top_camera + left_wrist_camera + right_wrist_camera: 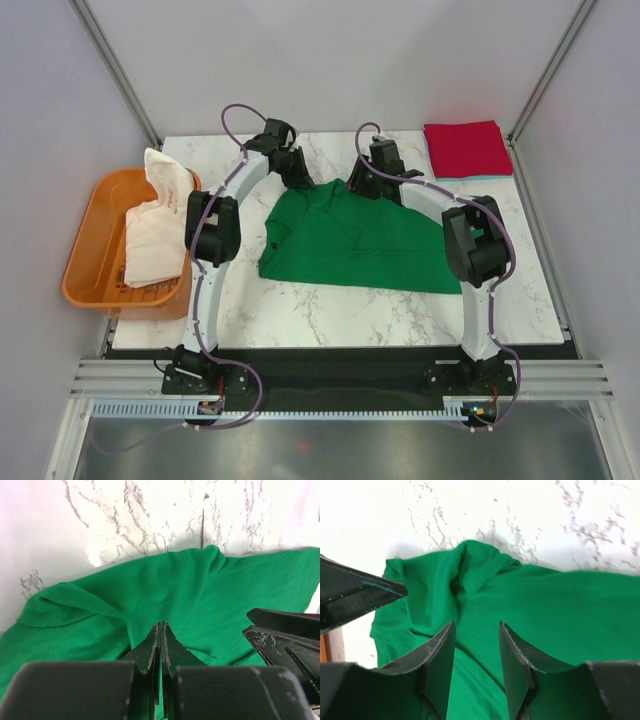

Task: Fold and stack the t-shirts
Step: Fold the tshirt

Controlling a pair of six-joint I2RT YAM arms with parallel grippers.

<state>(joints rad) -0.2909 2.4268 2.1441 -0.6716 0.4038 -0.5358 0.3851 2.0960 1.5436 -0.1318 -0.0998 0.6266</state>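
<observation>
Hovering with the left gripper at the far edge of the green t-shirt, fingers pressed tight together, with the tips in plain view above the cloth. Hovering with the right gripper just beside it, jaws apart, nothing held, green cloth directly below.

Taking in the big item first: green t-shirt sprawled over the middle of the desk, plain bright green, unfolded, wide along its near side and narrowing towards the far edge, right under both grippers. Bunched and creased up there, flatter out towards the right edge.

Judging the handling: soft, light, limp stuff, no stiffness to lean on, likely to sag and drag rather than move as a sheet. Best taken at a hem, shoulder or sleeve seam, at two spaced points to keep it taut, not by a mid-panel bunch.

Scanning smaller now: orange tub off the left edge, white t-shirt draped inside. Red t-shirt folded square at the far right corner.
</observation>
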